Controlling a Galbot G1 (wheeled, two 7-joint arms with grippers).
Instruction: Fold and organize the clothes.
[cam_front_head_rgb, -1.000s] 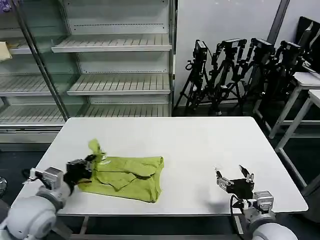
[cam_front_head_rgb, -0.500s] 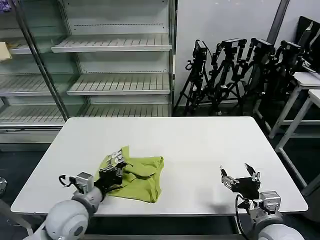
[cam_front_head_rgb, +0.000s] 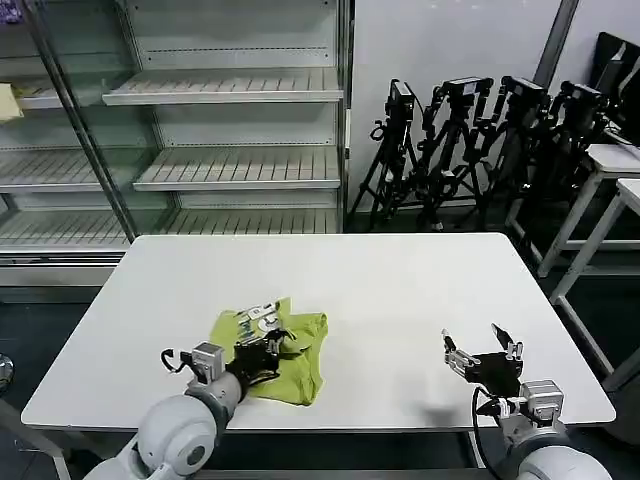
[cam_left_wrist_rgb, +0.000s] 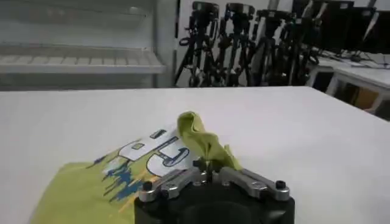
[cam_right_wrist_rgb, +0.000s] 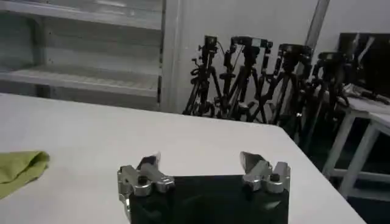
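The clothes are one lime-green T-shirt (cam_front_head_rgb: 296, 362), lying partly folded near the front left of the white table (cam_front_head_rgb: 400, 290). My left gripper (cam_front_head_rgb: 266, 338) is over the shirt, shut on a pinched fold of its fabric. That flap is turned over, so the white and blue print (cam_left_wrist_rgb: 155, 149) faces up in the left wrist view, with the pinched ridge of cloth (cam_left_wrist_rgb: 201, 139) rising between the jaws of the left gripper (cam_left_wrist_rgb: 208, 167). My right gripper (cam_front_head_rgb: 482, 349) hovers open over the table's front right, well apart from the shirt. The right wrist view has a corner of the shirt (cam_right_wrist_rgb: 18, 167) far off.
Metal shelving (cam_front_head_rgb: 230, 160) stands behind the table on the left. Several black tripods (cam_front_head_rgb: 470, 140) lean against the back wall at the right. Other white tables (cam_front_head_rgb: 610, 170) stand at the far right. Bare tabletop lies between the shirt and the right gripper.
My left gripper has carried the shirt's left flap rightward across the garment, folding it over so the print faces up. The right gripper has barely shifted.
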